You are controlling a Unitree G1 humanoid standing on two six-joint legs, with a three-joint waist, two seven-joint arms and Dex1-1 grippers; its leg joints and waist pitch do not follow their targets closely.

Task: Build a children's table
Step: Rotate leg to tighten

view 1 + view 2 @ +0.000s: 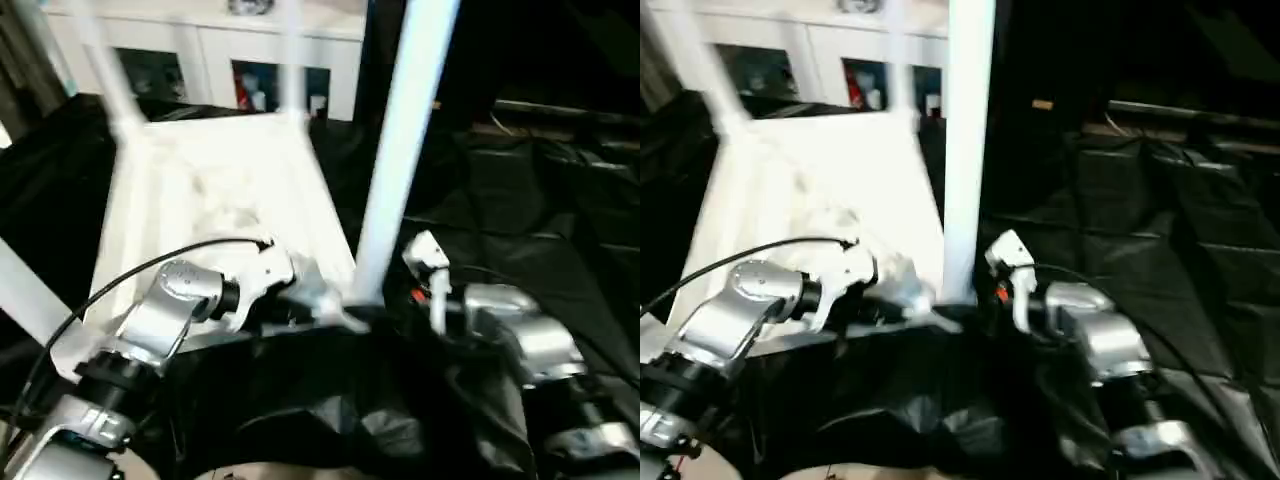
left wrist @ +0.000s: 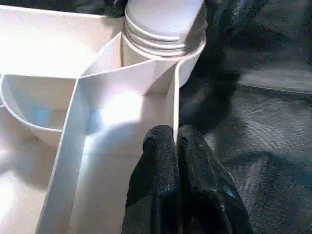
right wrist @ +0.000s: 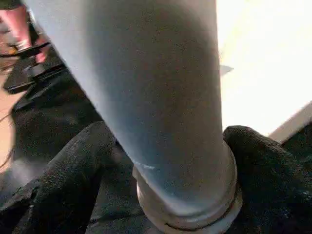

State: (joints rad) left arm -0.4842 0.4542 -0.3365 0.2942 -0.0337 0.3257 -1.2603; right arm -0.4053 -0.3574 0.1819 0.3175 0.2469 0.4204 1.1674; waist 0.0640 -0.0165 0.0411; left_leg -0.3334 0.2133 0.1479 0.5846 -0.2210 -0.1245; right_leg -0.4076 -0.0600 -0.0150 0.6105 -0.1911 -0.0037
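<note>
The white tabletop [image 1: 220, 200] lies upside down on black cloth, ribbed underside up. White legs stand in its corners. The nearest right leg [image 1: 400, 150] rises tall, its ringed base seated in the corner socket [image 2: 161, 34]. My left gripper [image 2: 176, 146] is shut on the tabletop's thin rim wall just beside that socket, one black finger on each side of the wall. My right gripper [image 3: 170, 136] is open around the base of the same leg, with its black fingers [image 3: 63, 175] standing off on either side of the tube.
Other legs rise at the far left corner [image 1: 110, 70], the far right corner [image 1: 290, 60] and the near left [image 1: 25, 290]. A white cabinet with glass doors [image 1: 200, 50] stands behind. Wrinkled black cloth [image 1: 540, 200] covers the surface to the right.
</note>
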